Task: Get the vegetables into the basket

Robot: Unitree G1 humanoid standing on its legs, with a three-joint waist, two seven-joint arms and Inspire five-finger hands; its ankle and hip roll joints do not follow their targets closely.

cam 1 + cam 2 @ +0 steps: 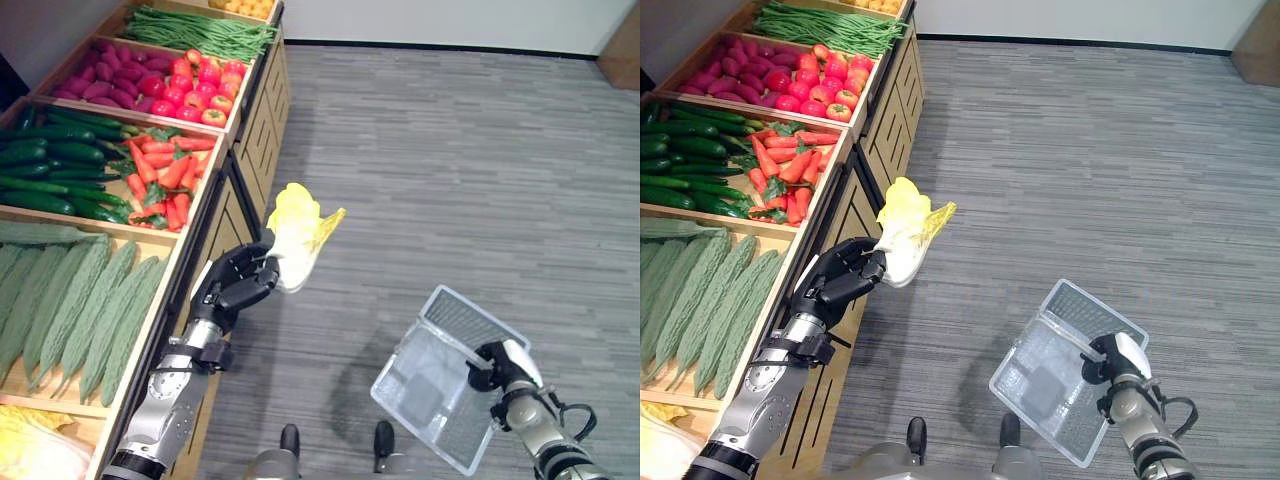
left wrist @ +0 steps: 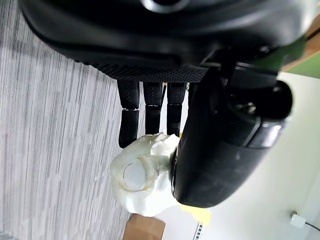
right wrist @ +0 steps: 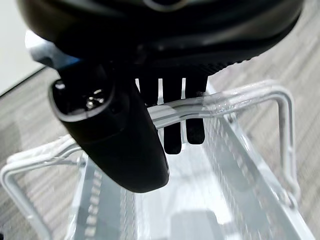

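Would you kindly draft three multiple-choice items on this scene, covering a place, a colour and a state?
1. Where is the pale yellow leafy cabbage?
A. In the left hand, above the floor
B. Inside the basket
C. On the shelf beside the carrots

2. What colour is the mesh basket?
A. Red
B. Black
C. White

3. What is the right hand doing?
A. Hanging open beside the basket
B. Curled round the basket's handle
C. Holding a cucumber

Answers: 1 A, the fingers clasp its base beside the wooden shelf. 2 C, its wire shows white. 3 B, the right wrist view shows fingers hooked over the handle.
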